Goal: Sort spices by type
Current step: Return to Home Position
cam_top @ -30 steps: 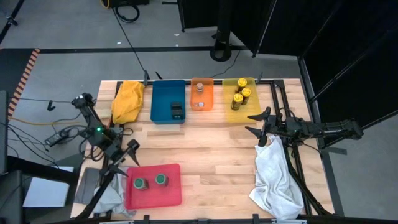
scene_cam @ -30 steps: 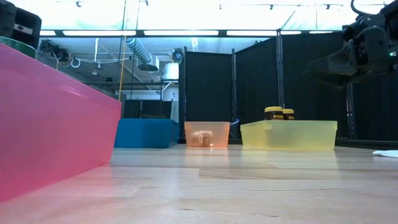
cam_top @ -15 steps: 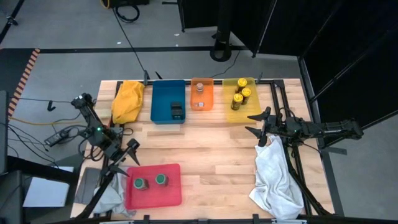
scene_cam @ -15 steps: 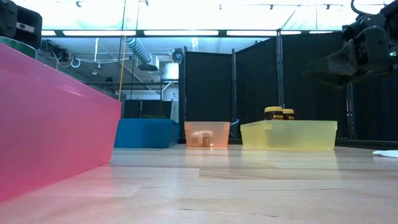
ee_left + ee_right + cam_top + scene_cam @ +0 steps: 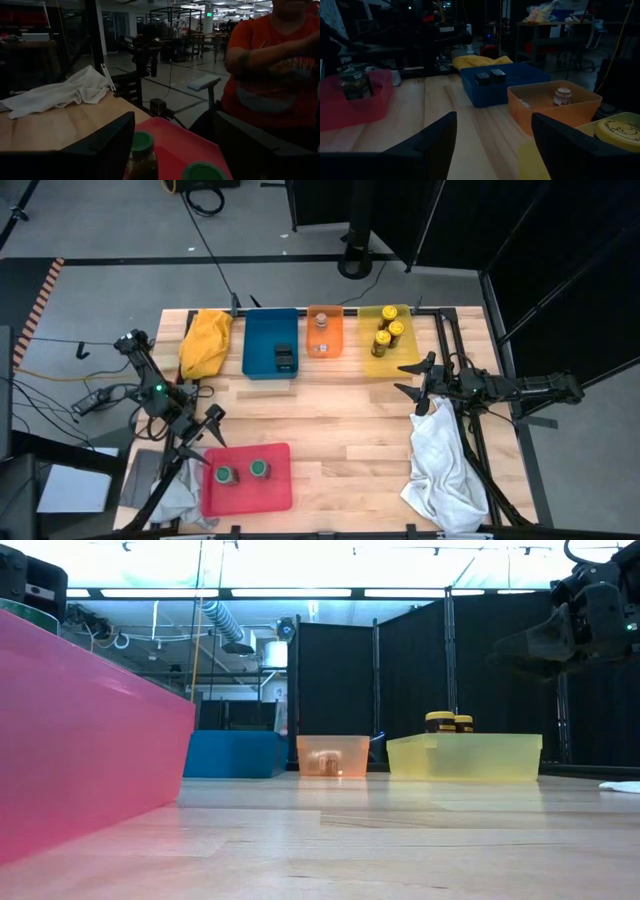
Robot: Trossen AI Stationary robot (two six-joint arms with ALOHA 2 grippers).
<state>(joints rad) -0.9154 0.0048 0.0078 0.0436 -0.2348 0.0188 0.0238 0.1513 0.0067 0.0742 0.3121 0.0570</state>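
Hovering with its fingers spread wide and nothing between them, the left gripper is over the tabletop's left edge, just off the far left corner of the red tray. The left wrist view looks past the open jaws onto that tray. A person in an orange shirt is beyond the table.

The right gripper also has its fingers apart and is empty. It is raised near the tabletop's right edge, beside the near right corner of the yellow tray. It is over the top end of the white cloth, which runs along the right edge down to the near right corner.

Spices:
- Two green-lidded jars stand upright side by side in the red tray, at the near edge left of centre.
- Two black boxes lie touching each other at the near right corner of the blue tray.
- Small grey-topped jars are in the orange tray; I can't tell the count.
- A cluster of yellow-lidded jars stands upright in the yellow tray.

The blue, orange and yellow trays sit in a row along the far edge, left to right. A yellow cloth is bunched at the far left corner, just beside the blue tray.
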